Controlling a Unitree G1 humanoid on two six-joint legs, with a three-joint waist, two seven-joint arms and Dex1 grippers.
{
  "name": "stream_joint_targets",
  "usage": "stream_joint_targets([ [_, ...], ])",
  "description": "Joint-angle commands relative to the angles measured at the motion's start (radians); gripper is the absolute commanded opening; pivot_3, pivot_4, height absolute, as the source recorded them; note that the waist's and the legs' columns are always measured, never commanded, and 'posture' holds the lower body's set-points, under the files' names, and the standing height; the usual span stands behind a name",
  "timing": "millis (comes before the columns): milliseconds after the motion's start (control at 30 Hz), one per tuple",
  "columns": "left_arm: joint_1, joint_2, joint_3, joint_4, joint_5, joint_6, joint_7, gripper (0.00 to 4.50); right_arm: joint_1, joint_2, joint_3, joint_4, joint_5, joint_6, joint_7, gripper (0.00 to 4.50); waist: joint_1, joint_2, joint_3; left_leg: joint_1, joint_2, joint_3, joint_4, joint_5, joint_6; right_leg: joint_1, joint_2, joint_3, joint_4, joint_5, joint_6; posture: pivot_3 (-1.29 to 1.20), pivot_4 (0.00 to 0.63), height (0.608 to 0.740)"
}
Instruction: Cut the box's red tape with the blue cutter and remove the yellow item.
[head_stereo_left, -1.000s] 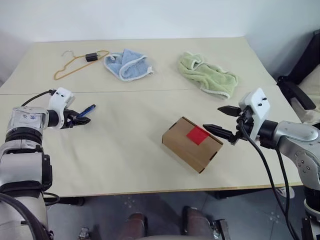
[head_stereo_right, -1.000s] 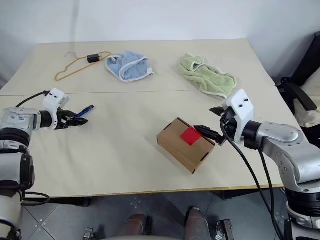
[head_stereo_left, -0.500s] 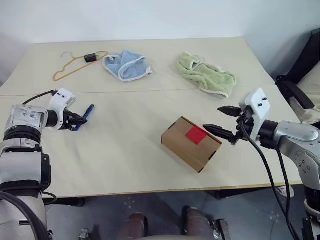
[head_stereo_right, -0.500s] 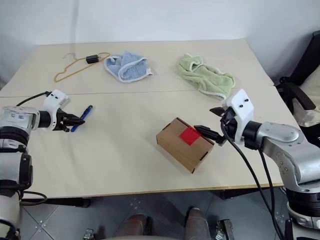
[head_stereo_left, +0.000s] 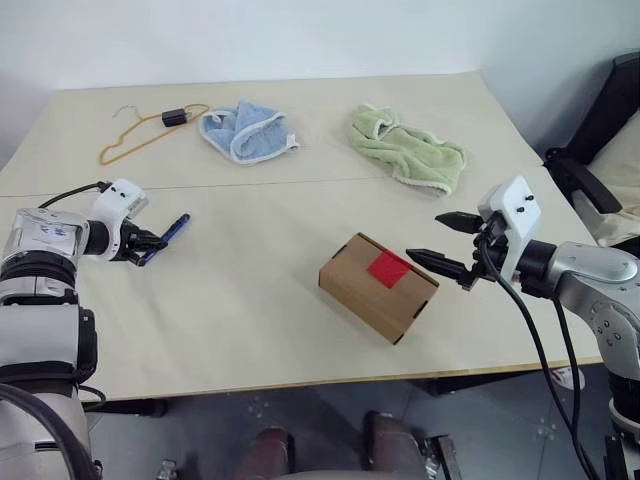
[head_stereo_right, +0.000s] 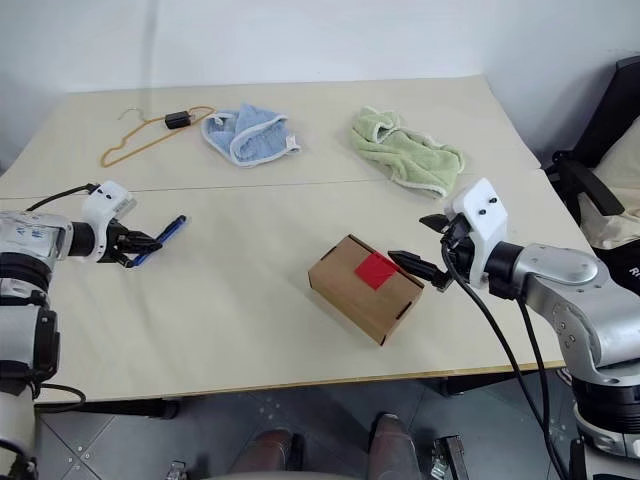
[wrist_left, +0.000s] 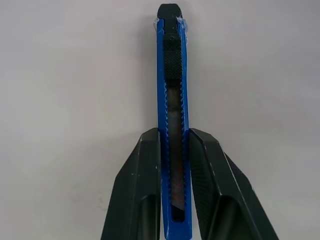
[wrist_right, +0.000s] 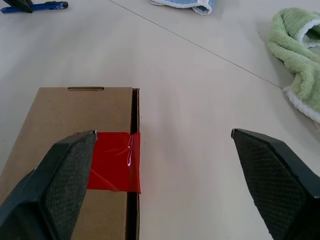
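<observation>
Left end effector clamped on blue cutter, fingers pressed to both sides of handle; cutter low over surface at 9 o'clock edge. Box near centre, red tape across top seam, flaps closed. Right end effector spread wide, empty, just beside box at 3 o'clock. Yellow item unseen.

The right gripper stands with its two black fingers spread wide apart. One finger overlaps the box beside the red tape, which spans the flap seam. The other finger is over the bare table. A green towel, a blue cloth and the blue cutter lie beyond.
</observation>
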Motion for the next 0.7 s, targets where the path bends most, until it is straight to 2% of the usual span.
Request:
stream_joint_targets([
  [33,0.05,0.011,0.01,-0.068,-0.035,-0.079,-0.164,0.75,-0.016,-0.023,-0.037,-0.039,0.024,0.011,-0.001,4.5,0.003,0.0,0.0,0.0,0.0,0.0,0.0,0.0,0.0,0.0,0.0,0.0,0.0,0.0,0.0,0.0,0.15,0.74],
  [200,0.164,0.003,0.041,-0.247,-0.11,-0.165,-0.294,0.75,-0.057,0.012,0.007,-0.092,0.067,0.053,-0.024,4.5,0.004,0.0,0.0,-0.002,0.0,0.0,0.0,0.0,0.001,-0.001,0.0,0.0,-0.002,0.0,0.0,0.0,0.15,0.74],
  [400,0.388,-0.009,0.064,-0.635,-0.268,-0.185,-0.49,0.75,-0.162,0.138,0.128,-0.159,0.085,0.103,-0.109,4.5,0.003,0.0,0.0,-0.003,0.001,0.0,0.0,-0.001,0.0,-0.003,0.0,0.0,-0.001,0.0,0.0,0.0,0.15,0.74],
  [533,0.506,0.0,0.043,-0.818,-0.315,-0.207,-0.532,0.75,-0.221,0.187,0.307,-0.203,0.046,0.14,-0.131,4.5,-0.001,0.0,0.0,-0.007,0.001,0.0,0.0,-0.001,0.0,-0.01,0.0,0.002,0.001,0.0,-0.001,0.0,0.15,0.74],
  [700,0.578,0.026,-0.008,-0.969,-0.295,-0.199,-0.502,0.75,-0.3,0.206,0.59,-0.2,-0.1,0.154,-0.141,4.5,0.0,0.0,0.0,-0.01,0.001,0.0,0.001,-0.001,0.0,-0.013,0.0,0.002,0.001,0.0,-0.001,0.0,0.15,0.74],
])
